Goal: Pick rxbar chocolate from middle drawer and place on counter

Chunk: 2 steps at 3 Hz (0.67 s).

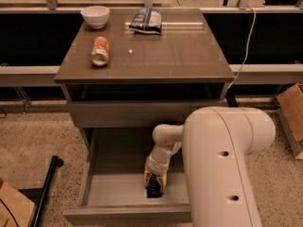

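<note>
The middle drawer (124, 214) is pulled open below the cabinet, and its grey floor shows. My gripper (154, 188) reaches down into it from the big white arm (222, 164) and sits low near the drawer's front middle. A small dark thing, which looks like the rxbar chocolate (153, 192), is held between the gripper's fingers. The counter (165, 56) is the glossy grey-brown top of the cabinet, above and behind the gripper.
On the counter stand a white bowl (95, 16) at the back left, an orange can (100, 51) on its side, and a blue-white chip bag (146, 20) at the back. The shallower drawer (137, 113) above is shut. Cardboard boxes (292, 109) and a black pole (47, 188) are on the floor.
</note>
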{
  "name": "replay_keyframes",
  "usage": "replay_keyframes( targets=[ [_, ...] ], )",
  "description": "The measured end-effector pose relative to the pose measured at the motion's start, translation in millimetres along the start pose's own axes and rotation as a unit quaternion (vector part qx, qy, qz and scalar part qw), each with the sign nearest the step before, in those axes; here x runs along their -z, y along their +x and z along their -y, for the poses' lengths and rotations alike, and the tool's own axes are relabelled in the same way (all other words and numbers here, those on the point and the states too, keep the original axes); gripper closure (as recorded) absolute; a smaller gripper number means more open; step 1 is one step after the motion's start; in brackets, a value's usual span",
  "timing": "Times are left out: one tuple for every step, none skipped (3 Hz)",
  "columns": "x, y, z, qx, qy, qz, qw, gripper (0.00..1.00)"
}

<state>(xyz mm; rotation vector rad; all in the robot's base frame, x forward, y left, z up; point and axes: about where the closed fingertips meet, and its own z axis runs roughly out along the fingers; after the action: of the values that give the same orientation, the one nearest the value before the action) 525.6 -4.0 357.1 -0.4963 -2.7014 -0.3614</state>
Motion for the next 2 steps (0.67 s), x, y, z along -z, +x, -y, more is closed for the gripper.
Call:
replay_keyframes(
  targets=[
    [18, 8, 2, 0.03, -0.03, -0.003, 0.9991, 1.0],
    [76, 39, 4, 0.103, -0.107, -0.001, 0.9889, 1.0]
  ],
)
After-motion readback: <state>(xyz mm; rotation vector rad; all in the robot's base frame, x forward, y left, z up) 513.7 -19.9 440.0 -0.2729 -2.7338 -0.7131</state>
